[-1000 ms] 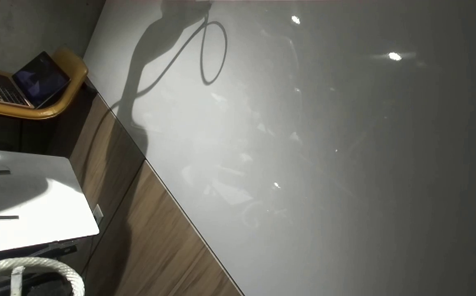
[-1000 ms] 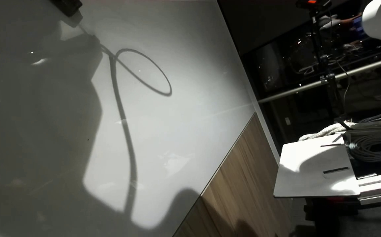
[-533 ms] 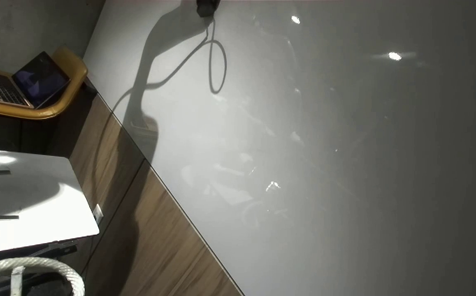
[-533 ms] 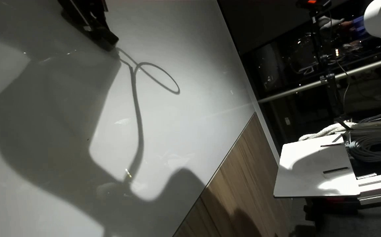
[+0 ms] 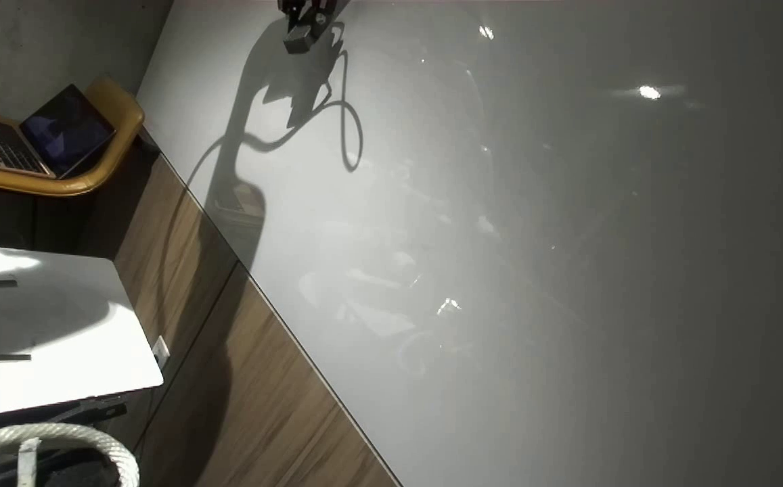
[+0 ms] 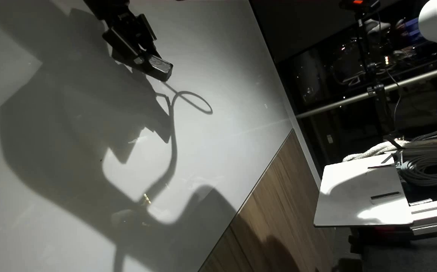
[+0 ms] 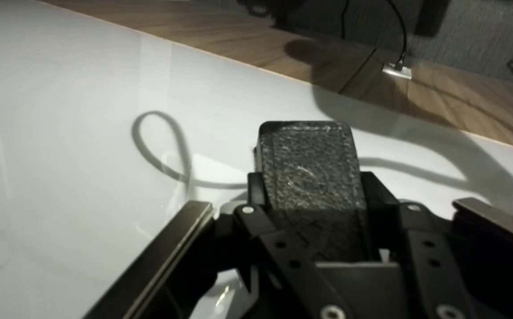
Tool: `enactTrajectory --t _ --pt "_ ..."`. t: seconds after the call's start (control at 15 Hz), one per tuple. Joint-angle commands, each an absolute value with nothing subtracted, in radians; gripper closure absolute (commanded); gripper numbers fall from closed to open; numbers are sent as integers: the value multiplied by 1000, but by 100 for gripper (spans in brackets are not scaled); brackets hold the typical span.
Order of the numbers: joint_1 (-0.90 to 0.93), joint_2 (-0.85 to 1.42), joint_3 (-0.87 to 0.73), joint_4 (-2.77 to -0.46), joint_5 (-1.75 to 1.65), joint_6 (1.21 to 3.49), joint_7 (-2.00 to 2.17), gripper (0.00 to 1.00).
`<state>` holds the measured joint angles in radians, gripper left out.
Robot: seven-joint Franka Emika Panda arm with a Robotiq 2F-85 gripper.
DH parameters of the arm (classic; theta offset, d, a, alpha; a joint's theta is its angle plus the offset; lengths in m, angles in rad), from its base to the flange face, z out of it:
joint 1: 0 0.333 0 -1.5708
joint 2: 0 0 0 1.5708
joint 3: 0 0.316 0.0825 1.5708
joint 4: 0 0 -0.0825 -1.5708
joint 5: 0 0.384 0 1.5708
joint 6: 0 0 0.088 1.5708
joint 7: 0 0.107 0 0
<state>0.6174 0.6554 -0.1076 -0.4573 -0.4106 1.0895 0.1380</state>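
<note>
ana: your gripper (image 7: 314,190) is squeezing a black block (image 7: 309,157). your two fingers (image 7: 256,188) pinch it, one on each side.

ben: yes, and the block pokes out past them. in the wrist view you can see its gray, fuzzy-looking face.

ana: where do you have it?

ben: up high in both exterior views, held off the shiny white surface (image 6: 214,158). your gripper's dark shadow (image 6: 127,109) lies on the white, apart from the block.

ana: what is that thin loop (image 7: 179,138) near your block in the wrist view?

ben: that is a shadow too. it curls like a string, and you can see it lying on the white surface.

ana: next to that surface you have brown wood (image 5: 283,379), with a white plug socket (image 7: 405,74) in it. a black cord (image 7: 405,40) goes into the socket.

ben: farther out, you can see a laptop (image 5: 66,132) sitting open on a yellow chair (image 5: 127,116).

ana: and in an exterior view you have a pale flat plate (image 6: 346,204) with dark slots. a thick white rope (image 6: 369,152) runs by its edge.

ben: you can spot rolled-up wire (image 6: 422,175) beside that plate too, and a silver pole (image 6: 331,104) crossing a dark space.
</note>
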Motion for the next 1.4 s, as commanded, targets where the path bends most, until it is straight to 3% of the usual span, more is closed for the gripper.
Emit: enactTrajectory --t 0.0,0.47,1.33 --pt "606 663 -74 -434 -359 959 162 71" --pt "598 663 -35 -427 -313 811 143 71" --pt "617 598 -34 -449 -281 1018 298 71"
